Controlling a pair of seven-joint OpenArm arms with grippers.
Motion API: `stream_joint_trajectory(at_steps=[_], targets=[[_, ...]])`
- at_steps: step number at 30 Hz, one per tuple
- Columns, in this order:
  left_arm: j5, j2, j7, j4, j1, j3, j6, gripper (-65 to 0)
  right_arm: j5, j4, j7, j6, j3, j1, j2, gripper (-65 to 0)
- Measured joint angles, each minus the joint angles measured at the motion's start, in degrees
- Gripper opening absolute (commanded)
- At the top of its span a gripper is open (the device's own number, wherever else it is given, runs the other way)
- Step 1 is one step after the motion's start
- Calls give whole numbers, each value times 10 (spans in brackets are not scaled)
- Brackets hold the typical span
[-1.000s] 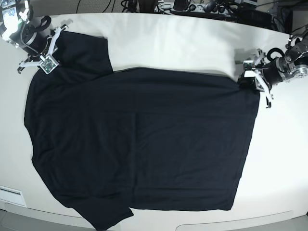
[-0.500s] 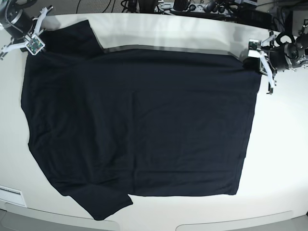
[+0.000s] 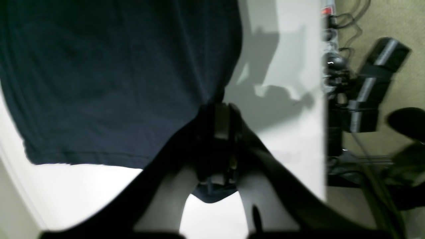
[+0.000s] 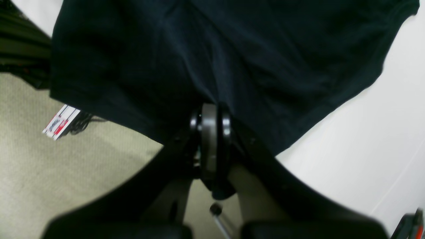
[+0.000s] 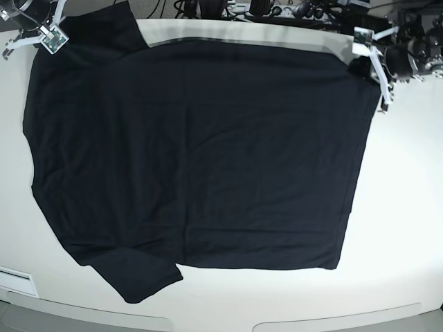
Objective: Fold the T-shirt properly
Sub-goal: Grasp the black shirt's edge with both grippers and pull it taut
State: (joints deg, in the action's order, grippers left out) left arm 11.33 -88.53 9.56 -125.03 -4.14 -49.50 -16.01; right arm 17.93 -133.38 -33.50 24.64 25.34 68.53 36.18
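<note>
While spread flat, T-shirt (image 5: 201,159) corners sit pinched between fingers (image 4: 210,116).

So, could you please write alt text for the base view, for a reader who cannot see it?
A black T-shirt lies spread across a white table, held at its two far corners by the right gripper and left gripper. One sleeve points toward the near left edge.
</note>
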Motion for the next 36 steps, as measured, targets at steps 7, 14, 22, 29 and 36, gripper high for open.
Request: stream_joint_trajectory(at_steps=[7,14,22,29,36], targets=[[104,0,55,0,-6,0,157,-650,-45,-8,29,-30,18,-38,-7,-650],[120,64,50,36,74,0,205,-650,14,-8,67,6,44,-153,30,-650],[118,176,2,150,126,0,203,-650,78,82,100,51,19,-276,49,-650],[118,226,-7,223,129,-1,215,-650,32,198,96,61,-98,-393,47,-650],[119,233,-6,246,129,-1,249,-650,24,241,97,51,-174,-478,57,-650]])
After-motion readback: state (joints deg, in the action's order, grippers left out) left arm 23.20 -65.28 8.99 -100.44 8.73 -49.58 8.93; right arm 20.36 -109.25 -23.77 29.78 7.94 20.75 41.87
